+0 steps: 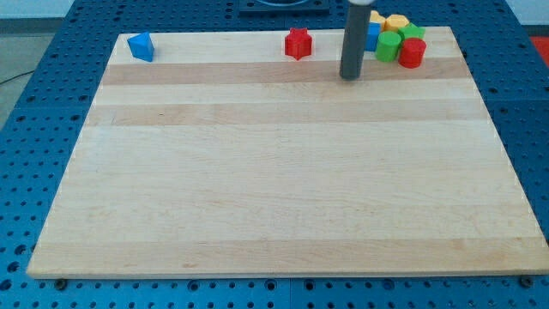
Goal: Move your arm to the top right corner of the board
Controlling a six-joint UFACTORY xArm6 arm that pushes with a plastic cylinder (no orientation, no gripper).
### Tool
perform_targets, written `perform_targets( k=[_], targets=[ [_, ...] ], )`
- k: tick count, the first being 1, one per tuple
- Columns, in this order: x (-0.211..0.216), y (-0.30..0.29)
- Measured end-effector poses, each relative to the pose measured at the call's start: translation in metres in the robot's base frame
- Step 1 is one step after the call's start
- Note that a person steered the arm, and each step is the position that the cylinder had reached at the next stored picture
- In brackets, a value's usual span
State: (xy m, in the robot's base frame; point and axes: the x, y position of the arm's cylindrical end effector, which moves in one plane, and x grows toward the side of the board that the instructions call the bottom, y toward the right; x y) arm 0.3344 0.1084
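Upper right of the frame, on the wooden board (283,172): my tip (351,77), the lower end of a dark upright rod, rests on the board's surface just left of a cluster of blocks. No hand is fitted — the arm ends in the rod alone.

Cluster, top right corner of the board: a red cylinder (412,53) at its right, a green cylinder (389,45) touching it on the left, a blue block (372,36) partly hidden behind the rod, a yellow block (395,21) at the back, a second green block (413,33) behind the red cylinder; an orange-yellow edge shows beside the rod, shape unclear.

Along the top edge, left of the rod: a red star-shaped block (298,43), near but apart. Upper left corner — a blue block (141,46), angular, standing alone.

Beneath the board: a blue perforated tabletop (34,129).
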Motion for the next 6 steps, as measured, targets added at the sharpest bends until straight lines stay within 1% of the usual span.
perform_targets(
  k=[1,2,3,4,5,6],
  targets=[
    [0.034,0.085],
    [0.011,0.184],
    [-0.025,0.237],
    [-0.088,0.222],
    [-0.142,0.203],
    [-0.143,0.201]
  ],
)
